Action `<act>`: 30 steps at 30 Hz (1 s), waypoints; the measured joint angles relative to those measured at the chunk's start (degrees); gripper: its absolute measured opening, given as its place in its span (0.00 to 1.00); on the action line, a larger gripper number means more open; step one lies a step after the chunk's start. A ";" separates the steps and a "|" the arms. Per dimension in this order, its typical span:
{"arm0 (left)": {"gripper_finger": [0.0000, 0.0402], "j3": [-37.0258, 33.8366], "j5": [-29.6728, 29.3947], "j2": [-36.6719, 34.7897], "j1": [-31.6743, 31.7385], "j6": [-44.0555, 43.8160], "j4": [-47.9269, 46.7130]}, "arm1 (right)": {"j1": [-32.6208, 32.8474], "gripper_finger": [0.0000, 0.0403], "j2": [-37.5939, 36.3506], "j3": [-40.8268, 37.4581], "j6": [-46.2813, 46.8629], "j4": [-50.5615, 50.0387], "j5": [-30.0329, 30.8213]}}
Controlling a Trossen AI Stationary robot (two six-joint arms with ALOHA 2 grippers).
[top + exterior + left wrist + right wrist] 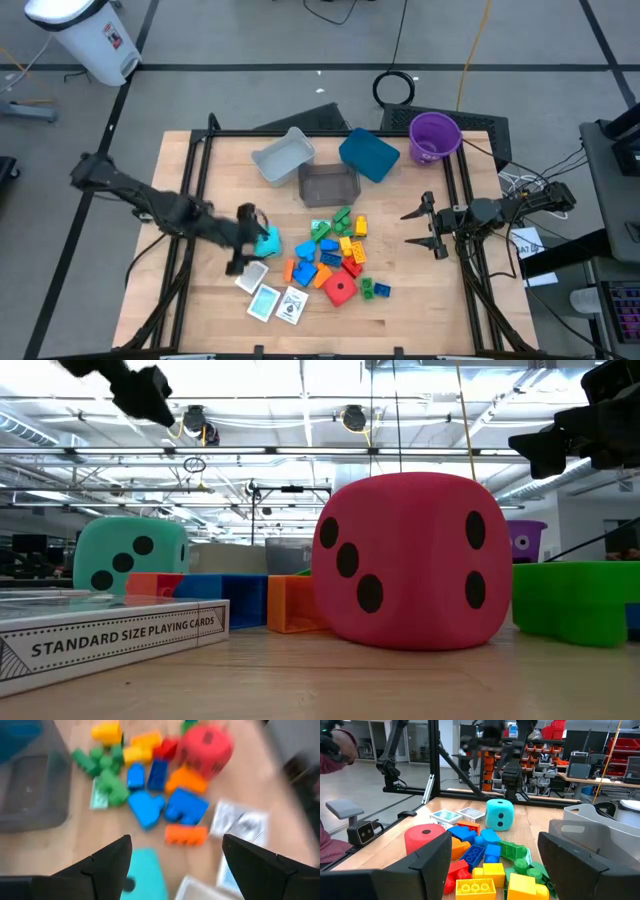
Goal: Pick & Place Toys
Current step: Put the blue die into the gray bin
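The left arm is reaching in from the table's left edge, its dark links angling down and inward across the tabletop; the left gripper [250, 238] is hanging well above the left-centre of the table, wrist pitched downward, its two fingers [107, 865] standing spread with a clear gap between them and nothing gripped; in the low view this arm is showing only as a dark link entering from above. The right arm is lying along the table's right edge, forearm level and pointing inward; the right gripper [425, 227] is waiting there, its fingers [427, 867] likewise held apart and clasping nothing.
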 joint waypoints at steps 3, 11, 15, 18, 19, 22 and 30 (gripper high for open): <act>0.79 2.95 -8.61 7.61 -4.38 -0.95 -7.35 | 0.01 0.66 0.00 0.00 -0.01 0.00 0.00; 0.79 4.24 -16.60 22.98 -6.52 -9.62 -16.08 | 0.02 0.66 0.00 -0.01 0.00 0.00 -0.01; 0.79 4.43 -17.69 27.64 -5.94 -9.49 -15.51 | 0.00 0.66 0.00 0.00 0.00 0.00 0.00; 0.79 4.64 -19.62 30.00 -5.57 -12.10 -15.10 | 0.02 0.66 0.00 -0.02 0.00 0.00 0.00; 0.79 4.67 -19.91 30.60 -5.36 -12.60 -15.09 | 0.01 0.66 0.01 -0.01 0.00 0.00 0.00; 0.79 4.61 -19.57 31.30 -4.60 -12.88 -15.11 | 0.02 0.66 0.00 0.00 0.00 0.00 0.00; 0.55 4.50 -18.21 30.78 -2.43 -16.62 -15.03 | 0.01 0.66 0.02 -0.01 0.00 0.00 0.00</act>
